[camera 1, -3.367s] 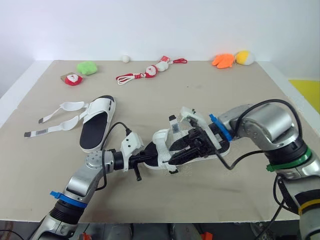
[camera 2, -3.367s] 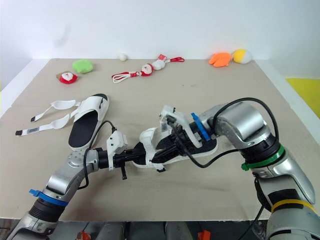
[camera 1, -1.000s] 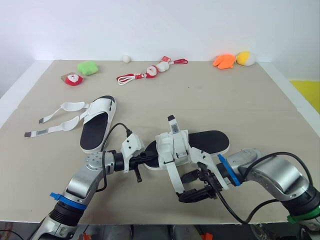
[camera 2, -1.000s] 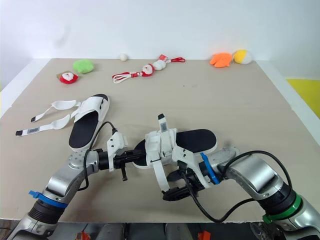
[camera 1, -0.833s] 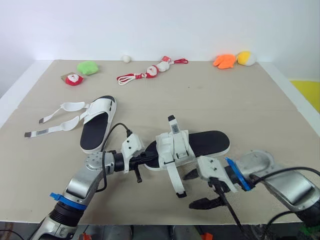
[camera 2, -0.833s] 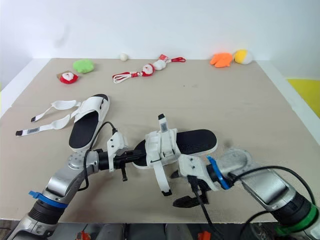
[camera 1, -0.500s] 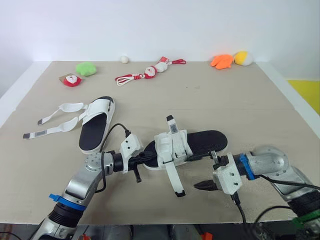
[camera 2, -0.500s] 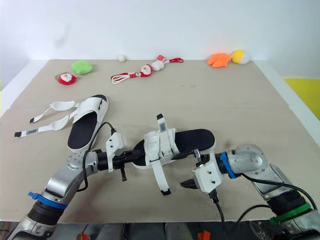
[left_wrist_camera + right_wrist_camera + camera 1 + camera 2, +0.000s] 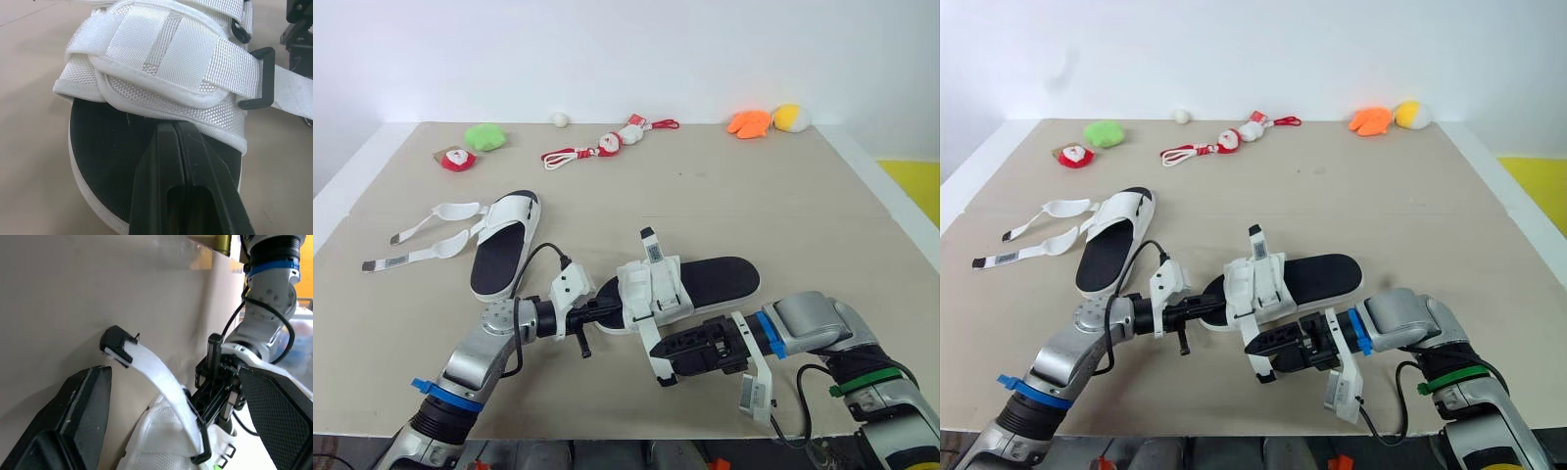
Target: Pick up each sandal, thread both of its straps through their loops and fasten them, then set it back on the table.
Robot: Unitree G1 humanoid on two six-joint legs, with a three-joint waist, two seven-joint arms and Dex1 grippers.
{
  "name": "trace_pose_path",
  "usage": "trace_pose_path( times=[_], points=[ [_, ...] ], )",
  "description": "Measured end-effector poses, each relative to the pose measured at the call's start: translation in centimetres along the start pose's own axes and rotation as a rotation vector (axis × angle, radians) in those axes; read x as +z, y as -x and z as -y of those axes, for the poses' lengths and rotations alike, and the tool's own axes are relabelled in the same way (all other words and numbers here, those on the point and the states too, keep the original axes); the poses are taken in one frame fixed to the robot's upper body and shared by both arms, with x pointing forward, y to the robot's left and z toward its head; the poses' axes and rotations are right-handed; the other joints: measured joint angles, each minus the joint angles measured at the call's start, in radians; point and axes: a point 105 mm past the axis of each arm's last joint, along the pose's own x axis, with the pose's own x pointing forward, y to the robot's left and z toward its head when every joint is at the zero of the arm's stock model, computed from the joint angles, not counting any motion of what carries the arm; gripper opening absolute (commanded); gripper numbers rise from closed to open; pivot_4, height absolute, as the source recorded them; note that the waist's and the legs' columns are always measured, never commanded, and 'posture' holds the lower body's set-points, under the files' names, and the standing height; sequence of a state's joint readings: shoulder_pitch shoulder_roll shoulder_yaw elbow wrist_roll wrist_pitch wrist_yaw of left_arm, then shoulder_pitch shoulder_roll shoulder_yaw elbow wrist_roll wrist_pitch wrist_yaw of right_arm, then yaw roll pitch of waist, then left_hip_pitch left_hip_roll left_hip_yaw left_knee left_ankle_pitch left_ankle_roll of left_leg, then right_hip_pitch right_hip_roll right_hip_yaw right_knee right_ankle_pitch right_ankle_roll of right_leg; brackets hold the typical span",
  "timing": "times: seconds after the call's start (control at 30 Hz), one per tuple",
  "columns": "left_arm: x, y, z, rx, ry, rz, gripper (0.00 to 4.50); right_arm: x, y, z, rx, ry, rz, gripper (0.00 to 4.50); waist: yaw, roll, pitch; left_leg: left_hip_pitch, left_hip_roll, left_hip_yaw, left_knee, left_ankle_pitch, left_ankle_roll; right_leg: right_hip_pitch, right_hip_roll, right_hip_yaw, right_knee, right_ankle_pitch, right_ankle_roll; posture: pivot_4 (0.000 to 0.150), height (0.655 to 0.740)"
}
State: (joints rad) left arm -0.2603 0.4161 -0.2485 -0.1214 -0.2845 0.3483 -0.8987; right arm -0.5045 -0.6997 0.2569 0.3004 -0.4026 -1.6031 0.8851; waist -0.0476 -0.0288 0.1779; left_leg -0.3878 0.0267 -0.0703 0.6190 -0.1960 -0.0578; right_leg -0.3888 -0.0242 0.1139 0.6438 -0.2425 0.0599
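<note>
1. Head views: your left arm reaches forward low over the beige table (image 9: 803,206). The left gripper (image 9: 605,309) is at the near-left end of the white-strapped sandal with the black footbed (image 9: 705,279), which lies flat mid-table. Your right arm bends in from the right, and the right gripper (image 9: 668,354) sits low beside the sandal's loose white strap with its black tip (image 9: 658,364). A second white sandal (image 9: 504,245) lies well apart to the left, straps undone. Plush toys (image 9: 485,134) line the far edge. Half a second ago the right gripper pointed at the strap from farther right; it has since closed in and rolled over. The sandal has not shifted.
2. Left wrist view: the fingers (image 9: 161,166) are pressed together, their tips lying on the footbed against the edge of the woven strap. Nothing shows between them.
3. Right wrist view: the fingers (image 9: 83,406) stand wide apart. The loose strap's black end (image 9: 117,343) lies between them, touching neither.
</note>
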Motion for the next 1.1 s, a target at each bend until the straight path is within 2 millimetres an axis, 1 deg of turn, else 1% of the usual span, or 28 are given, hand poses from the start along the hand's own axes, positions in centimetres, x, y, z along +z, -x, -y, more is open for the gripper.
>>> trace_pose_path(
  times=[0.03, 0.07, 0.13, 0.2, 0.23, 0.37, 0.4, 0.53, 0.6, 0.67, 0.73, 0.77, 0.8, 0.83, 0.87, 0.9, 0.93, 0.97, 1.0, 1.07, 1.1],
  points=[
    [0.0, 0.0, 0.0, 0.000, 0.000, 0.000, 0.00, 0.0, -0.1, 0.0, -0.001, 0.004, 0.001, 4.42, 0.000, 0.000, 0.000, 0.000, 0.000, 0.000, 0.000, 0.000, 0.000, 0.000, 0.000, 0.000, 0.000, 0.000, 0.000, 0.150, 0.7400],
    [0.0, 0.0, 0.0, 0.001, 0.000, 0.000, 0.00, -0.1, -0.1, 0.0, -0.002, 0.005, 0.001, 3.91, 0.000, 0.000, 0.000, 0.000, 0.000, 0.000, 0.000, 0.000, 0.000, 0.000, 0.000, 0.000, 0.000, 0.000, 0.000, 0.150, 0.7400],
    [0.0, 0.0, 0.0, 0.000, 0.000, 0.000, 0.00, -0.1, -0.3, -0.1, 0.001, 0.004, 0.002, 3.37, 0.000, 0.000, 0.000, 0.000, 0.000, 0.000, 0.000, 0.000, 0.000, 0.000, 0.000, 0.000, 0.000, 0.000, 0.000, 0.150, 0.7400],
    [0.0, 0.0, 0.0, 0.000, 0.000, 0.000, 0.00, -0.1, -0.4, -0.2, 0.004, -0.002, 0.000, 2.44, 0.000, 0.000, 0.000, 0.000, 0.000, 0.000, 0.000, 0.000, 0.000, 0.000, 0.000, 0.000, 0.000, 0.000, 0.000, 0.150, 0.7400],
    [0.0, 0.0, 0.0, 0.001, 0.000, 0.000, 0.00, -0.2, -0.4, -0.3, 0.006, -0.006, -0.004, 2.09, 0.000, 0.000, 0.000, 0.000, 0.000, 0.000, 0.000, 0.000, 0.000, 0.000, 0.000, 0.000, 0.000, 0.000, 0.000, 0.150, 0.7400],
    [0.0, 0.0, 0.0, 0.006, 0.000, 0.001, 0.00, -0.3, -0.4, -0.4, 0.010, -0.006, -0.005, 0.32, 0.000, 0.000, 0.000, 0.000, 0.000, 0.000, 0.000, 0.000, 0.000, 0.000, 0.000, 0.000, 0.001, 0.000, 0.000, 0.150, 0.7400],
    [0.0, 0.0, 0.0, 0.007, 0.000, 0.001, 0.00, -0.3, -0.3, -0.3, 0.005, -0.005, -0.003, 0.08, 0.000, 0.000, 0.000, 0.001, 0.000, 0.000, 0.000, 0.000, 0.000, 0.000, 0.000, 0.000, 0.001, 0.000, 0.000, 0.150, 0.7400],
    [0.0, 0.0, 0.0, 0.007, 0.000, 0.001, 0.00, 0.1, -0.1, -0.6, 0.010, -0.041, 0.029, 0.08, 0.000, 0.000, 0.000, 0.001, 0.000, 0.000, 0.000, 0.000, 0.000, 0.000, 0.000, 0.001, 0.001, 0.000, -0.001, 0.150, 0.7400],
    [0.0, 0.0, 0.0, 0.003, -0.002, 0.001, 0.00, 0.2, 0.3, -0.3, -0.009, -0.092, 0.038, 0.08, 0.000, 0.000, 0.000, 0.001, 0.000, 0.000, 0.000, 0.000, 0.000, 0.000, 0.000, 0.001, 0.001, -0.001, -0.001, 0.150, 0.7400],
    [0.0, 0.0, 0.0, 0.002, -0.002, 0.000, 0.00, 0.2, 0.5, -0.2, -0.015, -0.106, 0.036, 0.08, 0.000, 0.000, 0.000, 0.001, -0.001, 0.000, 0.000, 0.000, 0.000, 0.000, 0.000, 0.002, 0.001, -0.001, -0.001, 0.150, 0.7400],
    [0.2, 0.0, -0.1, -0.002, -0.007, 0.001, 0.00, 0.0, 0.2, 1.3, -0.078, -0.293, 0.018, 0.08, 0.000, 0.002, 0.001, 0.000, -0.001, 0.000, 0.000, 0.000, 0.001, 0.000, 0.000, 0.003, 0.002, -0.001, -0.001, 0.150, 0.7400],
    [0.2, 0.0, -0.1, -0.001, -0.009, 0.001, 0.00, -0.2, 0.1, 2.0, -0.102, -0.354, 0.012, 0.08, 0.000, 0.002, 0.001, 0.000, -0.001, 0.000, 0.000, 0.000, 0.001, 0.000, 0.000, 0.003, 0.002, -0.001, -0.001, 0.150, 0.7400],
    [0.1, 0.1, -0.3, 0.001, -0.005, -0.005, 0.00, -0.8, 0.0, 3.6, -0.163, -0.444, 0.010, 0.08, 0.000, 0.002, 0.000, 0.002, 0.000, 0.000, 0.000, -0.001, 0.001, 0.002, 0.000, 0.003, 0.002, -0.001, -0.001, 0.150, 0.7400],
    [0.0, 0.1, -0.3, 0.001, -0.003, -0.007, 0.00, -1.2, 0.0, 4.5, -0.182, -0.537, 0.015, 0.08, 0.000, 0.002, 0.000, 0.002, 0.000, 0.000, 0.000, 0.000, 0.002, 0.002, 0.000, 0.003, 0.002, -0.001, -0.001, 0.150, 0.7400],
    [0.0, 0.1, -0.3, 0.000, -0.003, -0.007, 0.00, -1.5, -0.1, 4.9, -0.188, -0.590, 0.017, 0.08, 0.000, 0.002, 0.000, 0.002, 0.000, 0.000, 0.001, 0.000, 0.003, 0.002, 0.000, 0.003, 0.002, -0.001, -0.001, 0.150, 0.7400],
    [0.0, 0.0, -0.3, 0.001, -0.004, -0.007, 0.00, -2.4, 0.0, 5.8, -0.206, -0.752, 0.024, 0.08, 0.000, 0.002, 0.001, 0.002, 0.000, 0.000, 0.001, 0.000, 0.003, 0.002, 0.000, 0.003, 0.002, 0.000, -0.001, 0.150, 0.7400],
    [0.1, 0.0, -0.4, 0.001, -0.004, -0.008, 0.00, -3.7, 0.5, 7.4, -0.231, -1.022, 0.051, 0.08, 0.000, 0.002, 0.001, 0.001, 0.000, 0.000, 0.002, 0.000, 0.003, 0.002, 0.000, 0.003, 0.002, 0.000, -0.001, 0.150, 0.7400],
    [0.0, 0.0, -0.4, 0.001, -0.004, -0.008, 0.00, -3.7, 0.5, 7.5, -0.233, -1.032, 0.055, 0.08, 0.000, 0.002, 0.001, 0.001, 0.000, 0.000, 0.002, 0.000, 0.003, 0.002, 0.000, 0.003, 0.002, 0.000, -0.002, 0.150, 0.7400],
    [0.0, 0.0, -0.4, -0.001, -0.004, -0.008, 0.00, -4.5, 0.9, 8.2, -0.233, -1.194, 0.065, 0.08, 0.001, 0.002, 0.001, 0.001, 0.000, 0.000, 0.002, 0.000, 0.003, 0.001, 0.000, 0.002, 0.002, 0.000, -0.002, 0.150, 0.7400],
    [0.2, 0.0, -0.3, -0.010, -0.008, -0.005, 0.00, -5.2, 1.0, 8.4, -0.258, -1.400, 0.093, 0.08, 0.002, 0.002, 0.001, -0.003, 0.000, -0.001, 0.001, 0.000, 0.003, -0.003, 0.000, 0.000, 0.002, 0.000, -0.002, 0.150, 0.7400],
    [0.2, 0.0, -0.3, -0.011, -0.010, -0.003, 0.00, -5.4, 0.9, 8.5, -0.269, -1.462, 0.104, 0.08, 0.002, 0.002, 0.001, -0.004, 0.000, -0.001, 0.001, 0.000, 0.003, -0.004, 0.000, 0.000, 0.002, -0.001, -0.001, 0.150, 0.7400]
  ],
)
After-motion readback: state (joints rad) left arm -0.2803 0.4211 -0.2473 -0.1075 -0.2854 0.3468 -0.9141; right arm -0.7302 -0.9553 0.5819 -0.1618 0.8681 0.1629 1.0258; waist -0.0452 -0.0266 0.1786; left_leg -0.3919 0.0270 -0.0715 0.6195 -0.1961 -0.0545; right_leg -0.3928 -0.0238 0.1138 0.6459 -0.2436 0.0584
